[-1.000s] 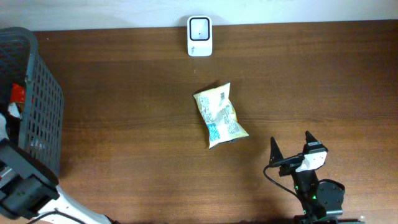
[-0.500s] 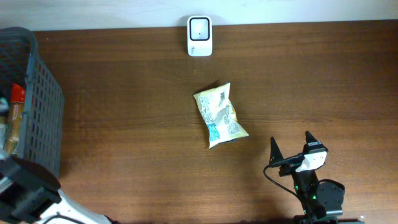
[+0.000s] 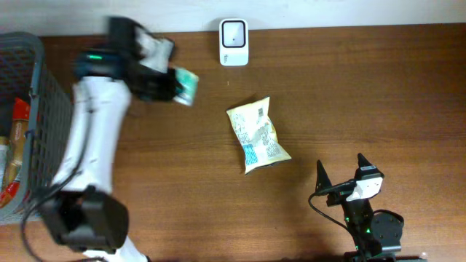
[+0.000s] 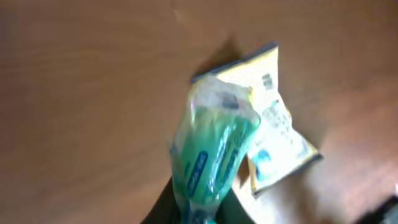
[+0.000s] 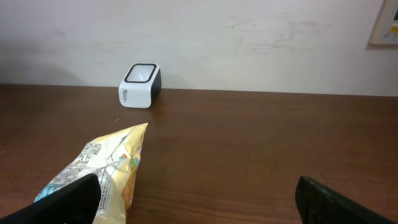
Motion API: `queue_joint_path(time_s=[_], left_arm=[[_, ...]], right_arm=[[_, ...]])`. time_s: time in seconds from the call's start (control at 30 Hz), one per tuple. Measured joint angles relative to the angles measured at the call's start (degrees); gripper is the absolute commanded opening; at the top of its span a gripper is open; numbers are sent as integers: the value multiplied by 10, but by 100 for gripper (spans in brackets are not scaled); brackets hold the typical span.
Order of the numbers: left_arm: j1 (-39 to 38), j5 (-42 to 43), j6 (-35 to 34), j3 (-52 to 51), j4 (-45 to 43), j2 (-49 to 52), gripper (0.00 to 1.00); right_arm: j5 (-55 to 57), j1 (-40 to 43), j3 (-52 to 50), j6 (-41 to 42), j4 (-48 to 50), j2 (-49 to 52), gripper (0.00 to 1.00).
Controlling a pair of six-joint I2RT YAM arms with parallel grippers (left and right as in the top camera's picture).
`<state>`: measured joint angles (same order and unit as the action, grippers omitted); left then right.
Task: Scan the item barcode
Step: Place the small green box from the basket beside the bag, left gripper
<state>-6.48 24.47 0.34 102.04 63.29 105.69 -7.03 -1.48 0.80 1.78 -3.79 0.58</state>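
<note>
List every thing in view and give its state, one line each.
Left gripper: shut on the green packet.
Green packet: held, clear of the table.
Right gripper: open, holding nothing.
Yellow bag: lying flat mid-table, untouched.
Scanner: standing at the table's back edge, nothing over it.
Basket: upright at the left, with packs inside.
</note>
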Motion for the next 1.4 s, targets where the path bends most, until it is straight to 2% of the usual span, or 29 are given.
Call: queue_joint_path(time_s=[0.13, 0.2, 0.23, 0.27, 0.3, 0.33, 0.4, 0.5, 0.63, 0.7, 0.8, 0.9, 1.0, 1.07, 1.13, 1.23, 1.4], left_arm=[[-108, -5, -83, -157, -175, 52, 0], [-145, -19, -149, -186, -217, 78, 2], [-168, -28, -190, -194, -232, 101, 6], [-179, -30, -210, -195, -239, 113, 19], [-190, -31, -227, -195, -250, 124, 50], [-200, -32, -241, -195, -257, 130, 68], [-212, -35, -260, -195, -254, 134, 79], [-216, -34, -272, -187, -228, 140, 82], [-198, -67, -257, -127, -116, 131, 82], [-178, -114, -237, -80, -77, 89, 93], [-147, -190, -201, -8, -49, -9, 98], [-56, -275, -165, 39, -44, -102, 99], [91, -340, -153, 52, -45, -172, 99], [221, -374, -148, 54, -45, -192, 99], [319, -385, -148, 50, -55, -183, 99], [413, -390, -142, 14, -71, -160, 99], [478, -384, -52, -64, -119, -41, 99]], right_arm=[[0, 0, 0, 0, 0, 0, 99], [0, 0, 0, 0, 0, 0, 99], [0, 0, 0, 0, 0, 0, 99], [0, 0, 0, 0, 0, 0, 99], [0, 0, 0, 0, 0, 0, 99], [0, 0, 0, 0, 0, 0, 99], [0, 0, 0, 0, 0, 0, 99], [0, 0, 0, 0, 0, 0, 99], [0, 0, 0, 0, 0, 0, 99], [0, 0, 0, 0, 0, 0, 99], [0, 0, 0, 0, 0, 0, 99], [0, 0, 0, 0, 0, 0, 99], [0, 0, 0, 0, 0, 0, 99], [0, 0, 0, 0, 0, 0, 99], [0, 0, 0, 0, 0, 0, 99], [0, 0, 0, 0, 0, 0, 99], [0, 0, 0, 0, 0, 0, 99]])
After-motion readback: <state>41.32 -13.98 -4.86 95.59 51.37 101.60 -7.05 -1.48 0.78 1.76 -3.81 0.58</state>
